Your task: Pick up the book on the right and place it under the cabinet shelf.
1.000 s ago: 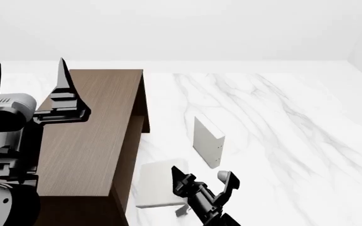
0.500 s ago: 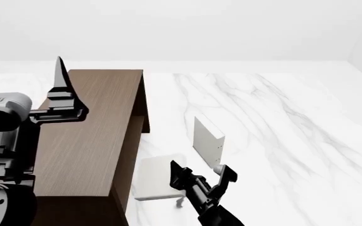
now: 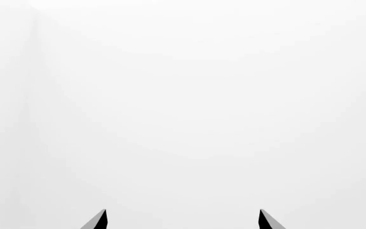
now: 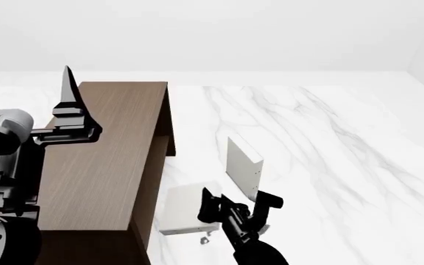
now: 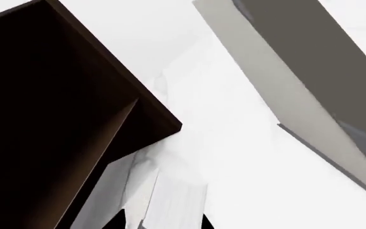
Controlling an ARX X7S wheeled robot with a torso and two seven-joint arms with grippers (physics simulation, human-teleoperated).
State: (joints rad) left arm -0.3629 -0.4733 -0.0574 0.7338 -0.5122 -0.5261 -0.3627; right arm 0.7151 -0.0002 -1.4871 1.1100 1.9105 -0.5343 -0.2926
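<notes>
The book point(image 4: 243, 164) stands upright on the marble table, its pale grey spine with tiny dots facing me. It fills the right wrist view's corner point(image 5: 310, 71). The dark brown cabinet shelf point(image 4: 105, 160) lies at the left, its open side facing the book; its dark inside shows in the right wrist view point(image 5: 43, 105). My right gripper point(image 4: 240, 202) holds the flat greyish-white book, low over the table just in front of the upright book's near end; only its tips point(image 5: 160, 224) show in its wrist view. My left gripper point(image 4: 26, 83) is open and empty, raised above the cabinet's left side, seeing only white wall point(image 3: 181, 222).
A thicker greyish-white book point(image 4: 185, 212) lies flat between the cabinet and my right gripper, which holds its right edge; it also shows in the right wrist view point(image 5: 170, 195). The white marble table point(image 4: 330, 160) stretches to the right and back.
My right gripper has moved forward and slightly right, closer to the upright book's near end. My left gripper has drifted a little left. The upright book has not moved; the flat book has moved forward with my right gripper.
</notes>
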